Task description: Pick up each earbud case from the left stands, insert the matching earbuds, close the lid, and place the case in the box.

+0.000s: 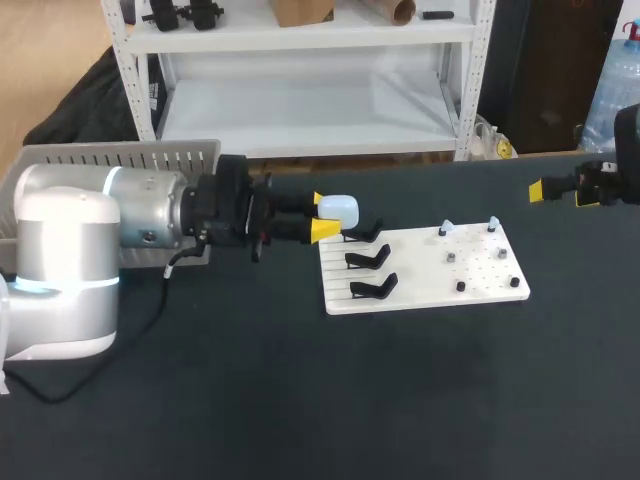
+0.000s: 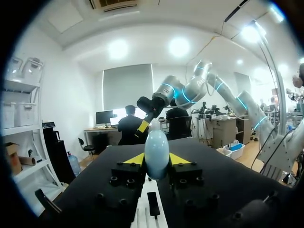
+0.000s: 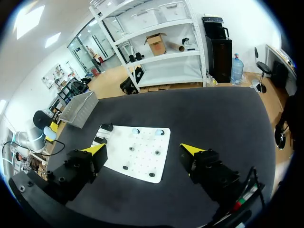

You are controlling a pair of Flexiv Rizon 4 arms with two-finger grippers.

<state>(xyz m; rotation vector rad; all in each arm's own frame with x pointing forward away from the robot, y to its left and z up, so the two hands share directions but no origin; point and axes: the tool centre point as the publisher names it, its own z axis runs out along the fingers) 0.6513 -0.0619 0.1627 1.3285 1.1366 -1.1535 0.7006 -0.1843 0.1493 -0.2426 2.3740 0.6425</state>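
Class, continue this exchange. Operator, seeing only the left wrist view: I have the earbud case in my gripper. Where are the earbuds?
Observer: Two earbuds stand on the white board's far edge, right of the black stands.
Operator: Is the right gripper free?
Observer: Yes: open and empty, off to the board's right.
Operator: Where's the box?
Observer: A grey box sits at the table's left, behind the arm holding the earbud case.

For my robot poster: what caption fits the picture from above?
Left claw grips a pale earbud case by the black stands on the white board.
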